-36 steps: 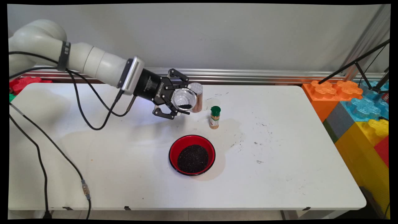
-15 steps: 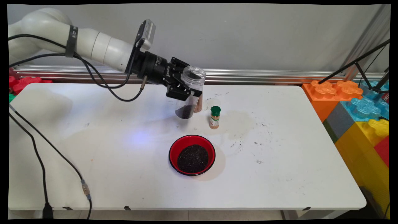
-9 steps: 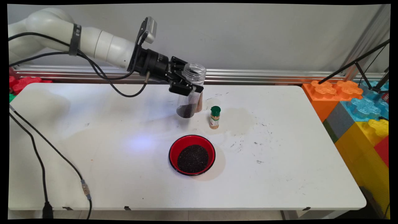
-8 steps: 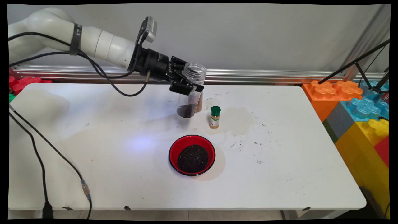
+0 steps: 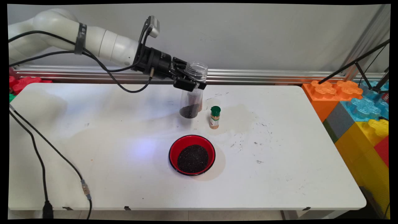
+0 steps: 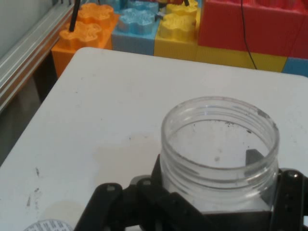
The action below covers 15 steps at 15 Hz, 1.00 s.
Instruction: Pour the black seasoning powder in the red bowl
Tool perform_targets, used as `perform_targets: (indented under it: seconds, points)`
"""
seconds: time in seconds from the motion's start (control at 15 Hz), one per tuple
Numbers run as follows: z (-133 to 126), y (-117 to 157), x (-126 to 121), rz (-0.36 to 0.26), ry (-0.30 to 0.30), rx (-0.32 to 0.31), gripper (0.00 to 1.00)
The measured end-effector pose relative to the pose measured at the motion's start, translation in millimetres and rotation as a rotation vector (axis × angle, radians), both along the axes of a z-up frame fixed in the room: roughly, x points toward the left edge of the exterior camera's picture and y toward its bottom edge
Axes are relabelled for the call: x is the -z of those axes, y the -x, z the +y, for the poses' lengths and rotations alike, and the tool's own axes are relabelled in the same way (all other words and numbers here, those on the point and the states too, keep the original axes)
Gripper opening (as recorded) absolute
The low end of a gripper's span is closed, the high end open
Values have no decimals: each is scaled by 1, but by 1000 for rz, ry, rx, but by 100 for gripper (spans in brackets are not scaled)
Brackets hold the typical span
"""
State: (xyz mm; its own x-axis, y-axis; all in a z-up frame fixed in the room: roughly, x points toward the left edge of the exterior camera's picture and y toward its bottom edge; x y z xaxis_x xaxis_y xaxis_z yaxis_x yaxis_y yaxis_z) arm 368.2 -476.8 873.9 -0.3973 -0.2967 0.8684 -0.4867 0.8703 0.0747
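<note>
My gripper (image 5: 190,81) is shut on a clear plastic jar (image 5: 192,93) just below its open threaded mouth. The jar hangs nearly upright over the back middle of the white table (image 5: 279,174), with a little dark grain at its bottom. In the hand view the jar's open rim (image 6: 220,139) fills the lower middle, above my gripper (image 6: 211,211). Directly behind the jar stands a brown spice jar (image 5: 200,104), mostly hidden. A small bottle with a green cap (image 5: 215,117) stands just right of it. A red bowl (image 5: 192,155) full of dark grain sits nearer the front.
Big orange, blue, yellow and red toy blocks (image 5: 363,109) are stacked past the table's right end, also seen as blocks (image 6: 192,24) in the hand view. A metal rail (image 5: 264,76) runs along the wall behind the table. Black cables (image 5: 43,155) hang at the left.
The jar has turned from lying on its side with its mouth towards the camera to nearly upright, and my gripper has carried it slightly right. Its grain has settled at the bottom.
</note>
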Motion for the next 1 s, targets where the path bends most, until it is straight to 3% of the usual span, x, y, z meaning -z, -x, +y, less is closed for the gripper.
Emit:
perform_targets:
  seconds: [0.53,1.0]
  points:
    - [-3,-1,2,62,13,10,0]
    - [1,-13,27,105,71,53,0]
